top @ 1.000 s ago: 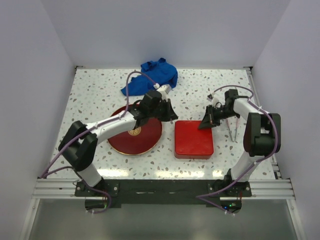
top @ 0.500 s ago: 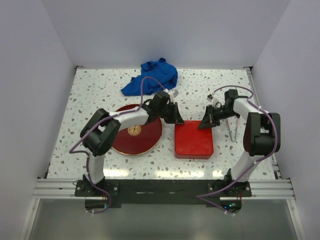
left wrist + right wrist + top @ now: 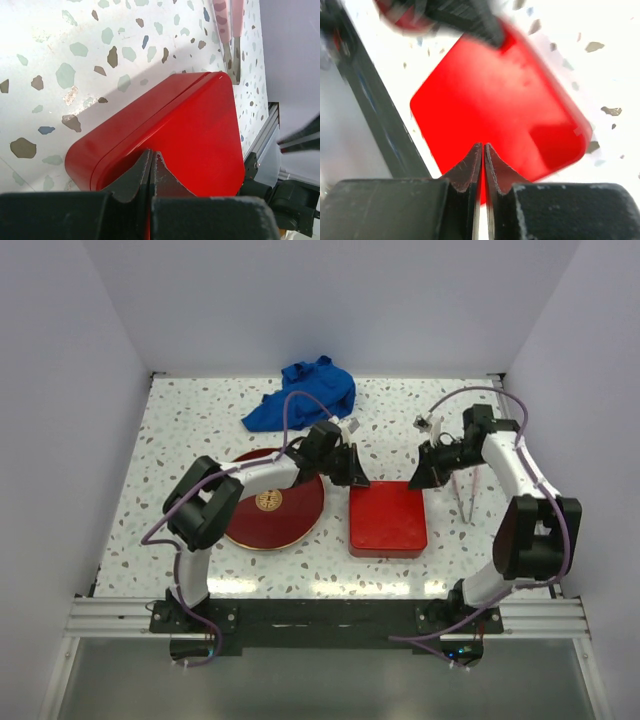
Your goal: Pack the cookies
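Lidded red tin [image 3: 388, 518] on the counter [image 3: 180, 430], at 3 o'clock of the dark red plate [image 3: 290, 530]. Left hand [image 3: 356, 480] pinched tight over its 10 o'clock corner, right hand [image 3: 418, 480] likewise pressed together over its 1 o'clock corner. Cannot tell where the cookies lie.

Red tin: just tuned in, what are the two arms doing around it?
Both arms are at the far edge of the red tin, whose lid is on. The left gripper is at its far left corner and the right gripper at its far right corner, both shut and holding nothing. The dark red plate beside the tin shows no cookies, nor does any view.
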{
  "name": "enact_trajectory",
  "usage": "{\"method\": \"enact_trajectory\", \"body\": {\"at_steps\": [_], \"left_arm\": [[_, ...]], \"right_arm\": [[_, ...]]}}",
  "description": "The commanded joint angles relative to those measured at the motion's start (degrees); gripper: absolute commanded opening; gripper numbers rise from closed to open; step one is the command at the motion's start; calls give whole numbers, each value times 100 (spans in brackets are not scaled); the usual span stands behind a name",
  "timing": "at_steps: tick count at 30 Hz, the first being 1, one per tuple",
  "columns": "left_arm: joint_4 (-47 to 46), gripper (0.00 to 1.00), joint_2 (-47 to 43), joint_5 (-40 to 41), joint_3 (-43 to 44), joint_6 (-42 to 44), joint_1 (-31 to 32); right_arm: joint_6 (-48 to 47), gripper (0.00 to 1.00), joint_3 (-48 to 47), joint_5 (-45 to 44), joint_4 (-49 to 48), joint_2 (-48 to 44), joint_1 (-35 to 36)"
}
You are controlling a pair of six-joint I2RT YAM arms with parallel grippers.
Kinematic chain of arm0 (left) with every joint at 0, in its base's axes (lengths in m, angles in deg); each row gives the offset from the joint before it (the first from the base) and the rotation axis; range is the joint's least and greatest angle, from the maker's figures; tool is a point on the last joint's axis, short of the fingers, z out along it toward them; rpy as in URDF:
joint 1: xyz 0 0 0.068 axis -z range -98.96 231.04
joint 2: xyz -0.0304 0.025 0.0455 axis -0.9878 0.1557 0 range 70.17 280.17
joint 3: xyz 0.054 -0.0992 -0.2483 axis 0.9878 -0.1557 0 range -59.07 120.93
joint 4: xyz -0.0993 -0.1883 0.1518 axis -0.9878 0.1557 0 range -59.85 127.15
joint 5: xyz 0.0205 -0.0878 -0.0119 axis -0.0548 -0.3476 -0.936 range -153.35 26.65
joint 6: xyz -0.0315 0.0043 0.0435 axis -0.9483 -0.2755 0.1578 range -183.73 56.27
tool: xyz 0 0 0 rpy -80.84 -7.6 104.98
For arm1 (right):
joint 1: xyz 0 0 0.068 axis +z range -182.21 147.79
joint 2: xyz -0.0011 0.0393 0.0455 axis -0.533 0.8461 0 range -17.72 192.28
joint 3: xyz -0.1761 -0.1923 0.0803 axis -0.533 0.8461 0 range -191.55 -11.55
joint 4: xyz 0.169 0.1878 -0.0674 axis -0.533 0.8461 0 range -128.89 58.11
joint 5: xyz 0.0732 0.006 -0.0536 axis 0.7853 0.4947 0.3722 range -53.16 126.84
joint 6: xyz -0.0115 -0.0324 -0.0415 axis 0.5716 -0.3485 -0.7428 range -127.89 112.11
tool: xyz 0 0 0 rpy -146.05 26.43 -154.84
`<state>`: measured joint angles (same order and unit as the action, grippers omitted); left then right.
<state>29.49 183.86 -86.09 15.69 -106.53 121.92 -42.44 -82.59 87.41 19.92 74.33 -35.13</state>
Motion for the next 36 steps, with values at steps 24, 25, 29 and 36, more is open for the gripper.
{"method": "enact_trajectory", "body": {"at_steps": [24, 25, 29, 36], "left_arm": [[726, 0, 409, 472, -260, 334, -72], [717, 0, 408, 472, -269, 343, -63], [691, 0, 408, 455, -287, 343, -63], [699, 0, 382, 464, -296, 326, -63]], "right_arm": [[-2907, 4, 1385, -1903, 999, -1777, 248], [-2926, 4, 1305, -1806, 1071, -1848, 248], [-2708, 4, 1242, -1514, 1099, -2015, 572], [-1548, 2, 2488, -2769, -481, -1570, 1338]]}}
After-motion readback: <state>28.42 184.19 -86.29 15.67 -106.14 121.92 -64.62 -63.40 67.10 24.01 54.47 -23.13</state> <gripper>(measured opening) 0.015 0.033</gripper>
